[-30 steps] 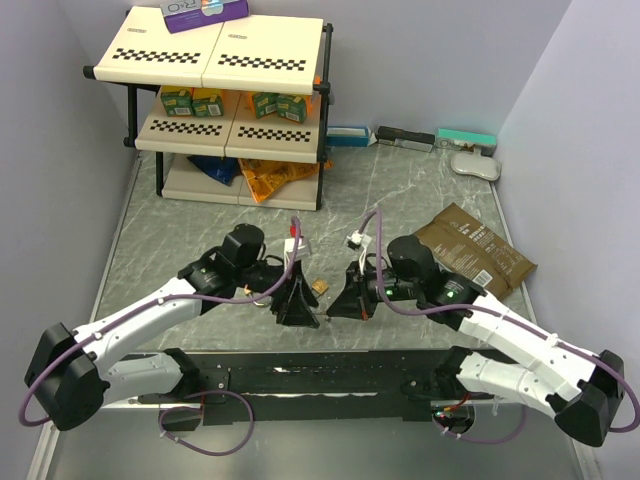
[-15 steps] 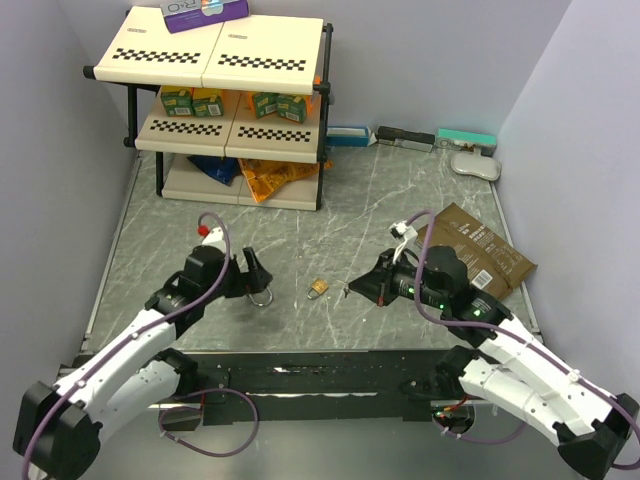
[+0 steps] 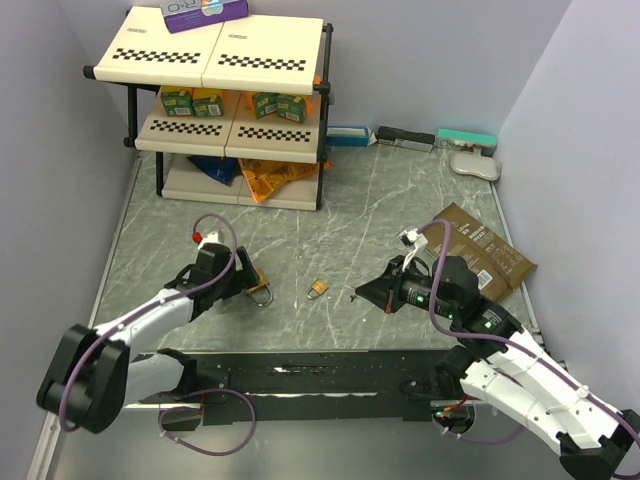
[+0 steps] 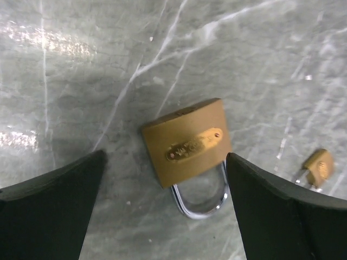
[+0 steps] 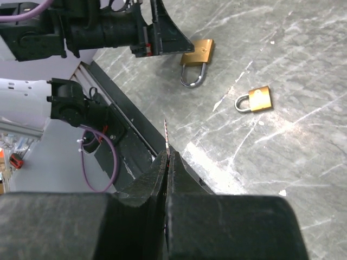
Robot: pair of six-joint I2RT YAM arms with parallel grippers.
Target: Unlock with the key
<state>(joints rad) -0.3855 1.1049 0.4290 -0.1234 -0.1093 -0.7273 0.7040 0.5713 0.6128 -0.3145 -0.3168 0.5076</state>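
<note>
Grey marbled worktop [image 3: 400, 200] is carrying two brass padlocks. Left gripper [image 4: 165, 157] is hovering over the larger padlock [image 4: 187, 143], jaws gaping wide, gripping nothing. Right gripper [image 5: 167, 160] is pinching the key [image 5: 167, 138], jaws closed on it, blade sticking out, well apart from the smaller padlock [image 5: 259, 99].

White letters, seemingly "RO", stood on the flat purple cardboard box [image 3: 205, 12] — the oval stamp on the large brass padlock [image 4: 187, 142] was unreadable.

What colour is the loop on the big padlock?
The larger padlock's loop is shiny silver; the left wrist view shows it best.
</note>
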